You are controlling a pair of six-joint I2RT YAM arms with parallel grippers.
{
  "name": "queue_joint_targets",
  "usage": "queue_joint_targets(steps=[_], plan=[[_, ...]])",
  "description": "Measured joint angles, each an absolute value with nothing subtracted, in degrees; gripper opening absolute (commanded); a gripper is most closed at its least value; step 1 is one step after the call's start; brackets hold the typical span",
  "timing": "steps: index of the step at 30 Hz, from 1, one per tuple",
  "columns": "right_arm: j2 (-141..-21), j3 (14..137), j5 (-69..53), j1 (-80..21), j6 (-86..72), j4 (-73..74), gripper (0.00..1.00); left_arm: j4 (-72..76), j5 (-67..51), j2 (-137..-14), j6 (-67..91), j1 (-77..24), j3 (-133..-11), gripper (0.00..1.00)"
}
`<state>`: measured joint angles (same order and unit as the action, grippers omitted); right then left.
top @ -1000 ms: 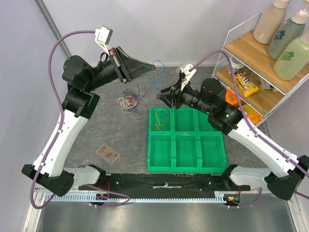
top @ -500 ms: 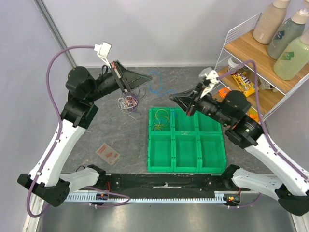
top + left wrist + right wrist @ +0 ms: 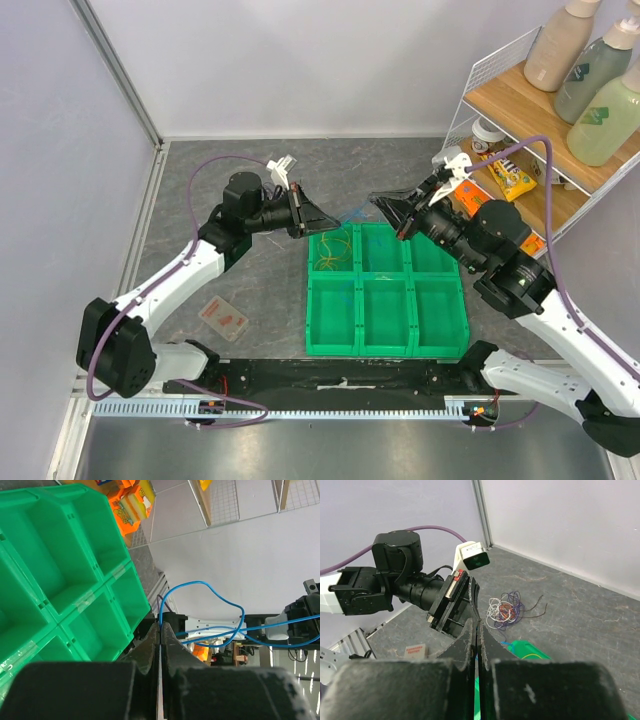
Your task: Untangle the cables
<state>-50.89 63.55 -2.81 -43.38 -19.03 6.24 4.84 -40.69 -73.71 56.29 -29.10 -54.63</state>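
Note:
The cables lie as a small white, purple, orange and dark bundle (image 3: 505, 611) on the grey table; in the top view my left arm hides it. A blue cable (image 3: 352, 216) hangs between both grippers above the green tray's back left corner. My left gripper (image 3: 322, 223) is shut on it; its loop (image 3: 200, 586) stands off the fingertips in the left wrist view. My right gripper (image 3: 378, 205) faces the left one, tips clearly apart, shut with a bit of blue showing between its fingers (image 3: 470, 630). A yellow cable (image 3: 330, 250) lies in the tray's back left compartment.
The green tray (image 3: 387, 349) with several compartments sits at centre. A small pink-labelled packet (image 3: 224, 317) lies on the table at the front left. A wire shelf (image 3: 520, 120) with bottles and snack packs stands at the right. Walls close the back and left.
My left arm has swung forward and right from the back of the table to the tray's corner. The right gripper has stayed near the tray's back edge. The blue cable now hangs between them.

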Motion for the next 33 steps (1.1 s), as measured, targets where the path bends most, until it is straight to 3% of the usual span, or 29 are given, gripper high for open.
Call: queue_joint_targets(steps=[3,5,7,8,20,33], plan=[[-50.4,63.5,-1.4,-43.4,-18.5,6.6,0.00,5.5,-40.9,-74.0,56.1,-29.1,-54.6,0.36],[-49.9,63.6,-0.4,-43.4,-18.0,6.6,0.00,5.3,-40.8,-74.0,55.1,-29.1,-54.6,0.50],[-49.1,63.7,0.1,-43.4,-17.3,6.7,0.00,4.6,-40.6,-74.0,54.0,-29.0,-54.6,0.76],[-48.8,63.7,0.3,-43.4,-17.1,6.7,0.00,4.3,-40.5,-74.0,53.2,-28.9,-54.5,0.82],[-48.0,64.0,3.5,-43.4,-14.5,8.8,0.00,-2.0,-36.0,-60.5,45.2,-22.8,-46.8,0.89],[-52.4,61.1,9.6,-43.4,-10.8,6.7,0.00,-11.4,-31.7,-44.6,36.3,-22.8,-43.8,0.88]])
